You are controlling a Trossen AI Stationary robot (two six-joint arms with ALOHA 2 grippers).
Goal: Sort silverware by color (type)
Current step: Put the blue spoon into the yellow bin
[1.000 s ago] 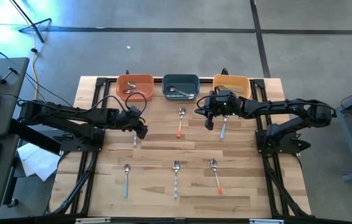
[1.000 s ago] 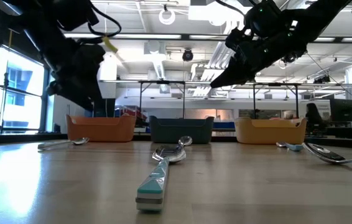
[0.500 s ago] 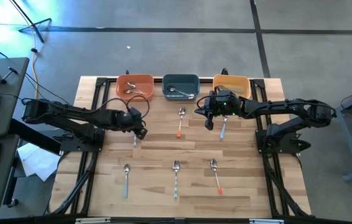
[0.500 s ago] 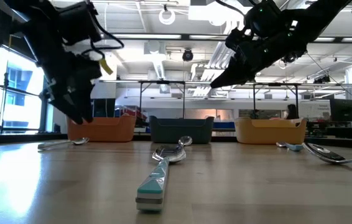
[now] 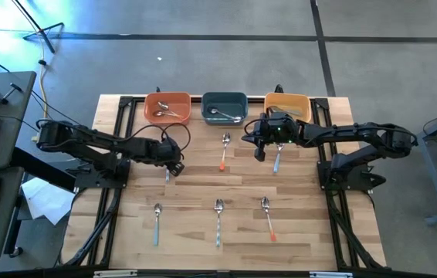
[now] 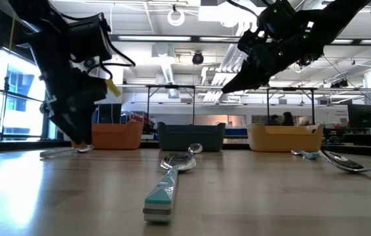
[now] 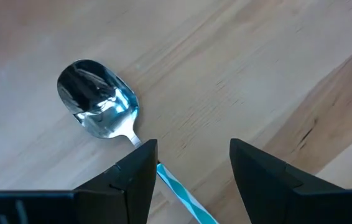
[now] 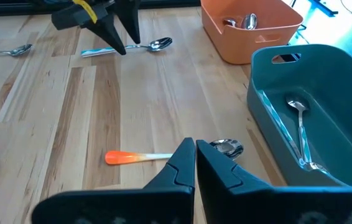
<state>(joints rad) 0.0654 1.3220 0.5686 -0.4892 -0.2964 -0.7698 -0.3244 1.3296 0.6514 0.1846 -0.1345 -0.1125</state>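
Observation:
A blue-handled spoon [image 7: 98, 107] lies flat on the wooden table, left of centre [image 5: 167, 174]. My left gripper [image 7: 191, 168] is open just above it, a finger on either side of its handle; the low view shows the gripper [image 6: 80, 139] down near the tabletop. My right gripper [image 5: 261, 151] hangs shut above the table in front of the bowls, between an orange-handled spoon [image 8: 145, 156] and a blue-handled one [image 5: 277, 159]. Three more spoons [image 5: 218, 221] lie in a row nearer the front edge. My left gripper comes from above, slanting steeply down, with its open fingers across the spoon's handle just behind the neck [image 7: 161, 172]. One finger [image 7: 135, 177] stands right beside the handle; whether it touches, I cannot tell. The spoon lies flat on the table.
An orange bowl [image 5: 167, 106], a teal bowl [image 5: 225, 106] and a yellow bowl [image 5: 286, 105] stand in a row along the far edge, all three with silverware inside. Bare wood lies between the two rows of spoons.
My left gripper has come down toward the blue-handled spoon and tipped to point more steeply downward, staying open. The spoon has not moved.

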